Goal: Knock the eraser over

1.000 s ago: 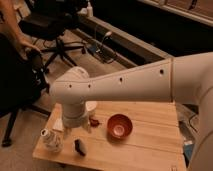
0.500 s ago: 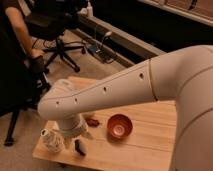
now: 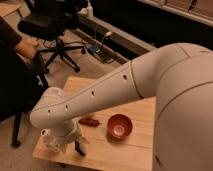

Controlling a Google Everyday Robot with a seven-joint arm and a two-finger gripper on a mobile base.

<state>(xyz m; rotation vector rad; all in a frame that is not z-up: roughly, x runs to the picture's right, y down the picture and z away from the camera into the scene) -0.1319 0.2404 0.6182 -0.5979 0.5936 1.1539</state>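
My gripper (image 3: 59, 141) is well above the front left corner of the table (image 3: 142, 150) (open or closed, I cannot tell). The eraser (image 3: 80, 148) is lower down, near the front edge, between gripper and bowl (image 3: 120, 126).

arm swung lower; pincer (image 3: 66, 139) still higher than eraser (image 3: 80, 147).

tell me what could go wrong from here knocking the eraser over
1. The eraser stands near the table's front edge, so a hard push could send it off.
2. The gripper hangs higher than the eraser, and a wide sweep might reach the bowl.
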